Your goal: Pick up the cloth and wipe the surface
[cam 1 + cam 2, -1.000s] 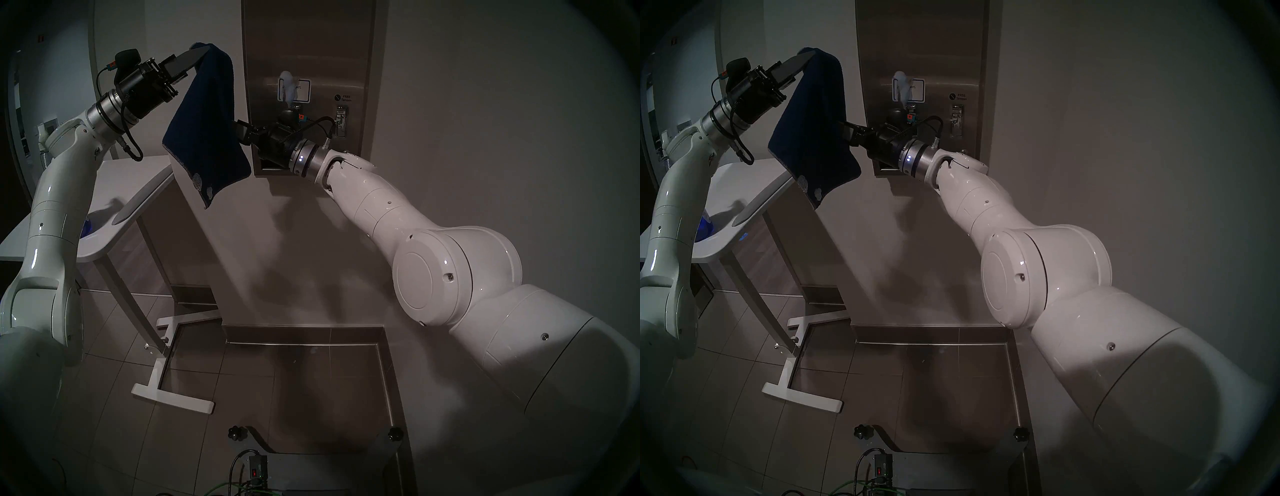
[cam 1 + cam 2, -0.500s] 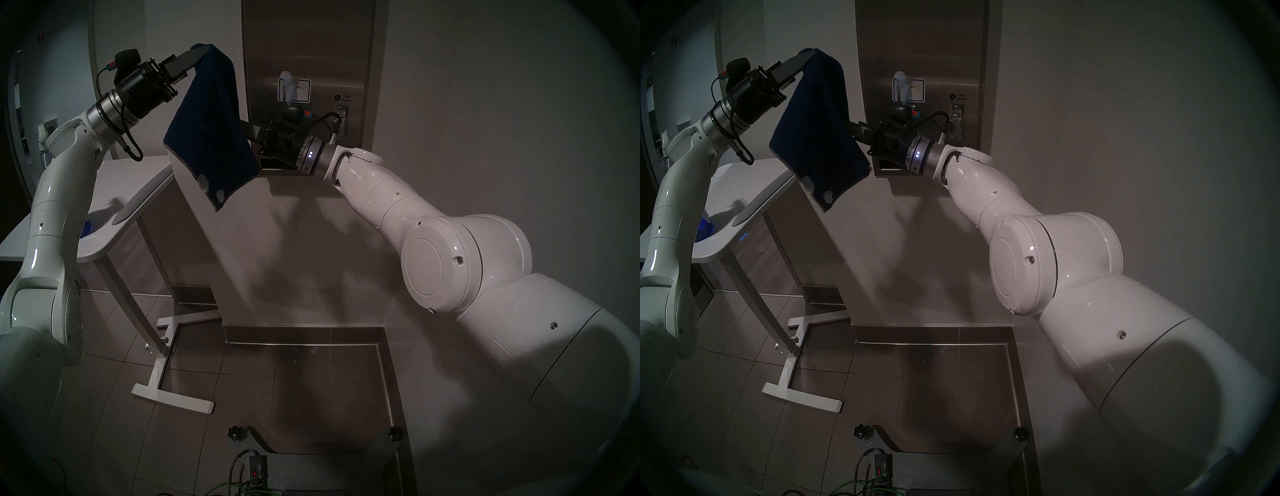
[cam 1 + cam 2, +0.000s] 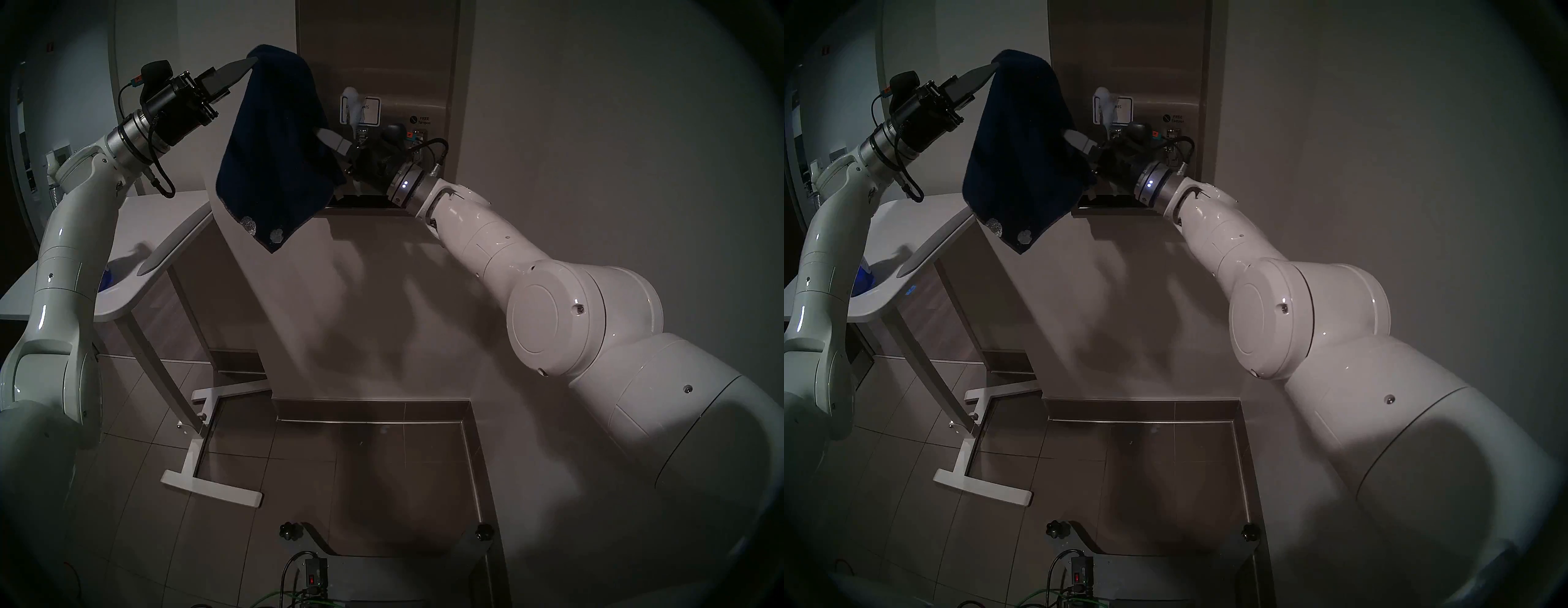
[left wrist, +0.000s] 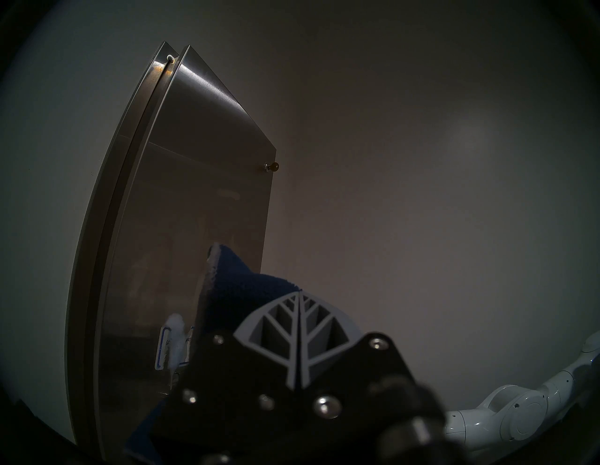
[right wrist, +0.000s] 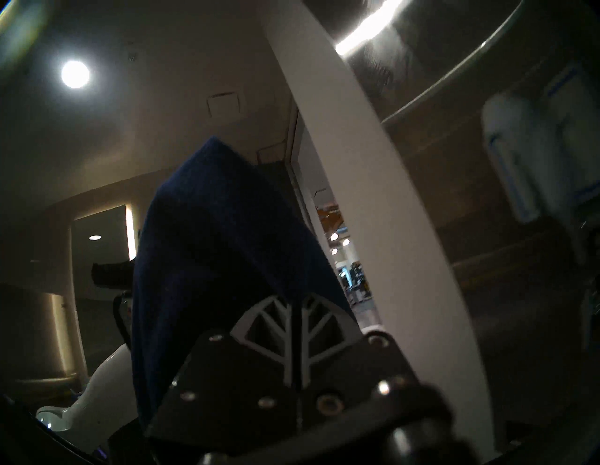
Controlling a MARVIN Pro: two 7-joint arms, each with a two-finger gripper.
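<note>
Head view – both hands (image 3: 250, 66) (image 3: 318, 129) pinch cloth (image 3: 275, 144) edges beside steel surface (image 3: 382, 51).

The right gripper (image 3: 319, 132) has closed its jaws on the towel's (image 3: 275, 144) edge and drawn it rightward, toward the steel dispenser front (image 3: 377, 55). The towel's top is still held in the left jaws.

Public restroom: wall-mounted steel tampon dispenser (image 3: 377, 85), tiled floor (image 3: 237, 446).
</note>
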